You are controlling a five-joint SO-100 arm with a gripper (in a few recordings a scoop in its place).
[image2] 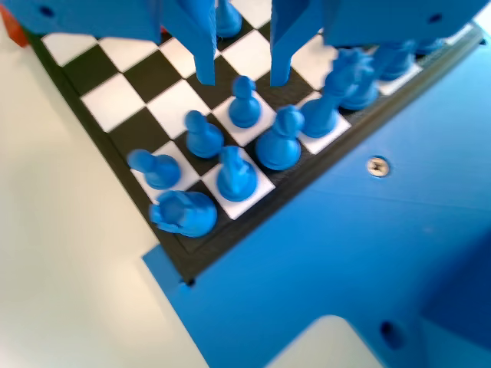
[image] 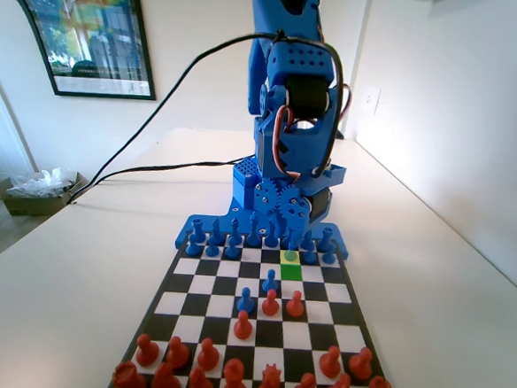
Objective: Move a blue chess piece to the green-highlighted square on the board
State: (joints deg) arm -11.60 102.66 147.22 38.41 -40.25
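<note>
A blue chess piece, a small pawn, stands on a white square in the wrist view, just below and between the two fingertips of the hand, whose jaws stand apart with the pawn's head in the gap beneath them; the tips do not appear to touch it. Around it stand other blue pawns and taller blue back-row pieces near the corner of the board. In the fixed view the green-highlighted square lies in the third row from the blue arm's end, right of centre, with a paler yellow square just beyond it. Two blue pawns stand further out towards the middle, near advanced red pawns. Red pieces fill the near rows. The board rests on a pale worktop.
</note>
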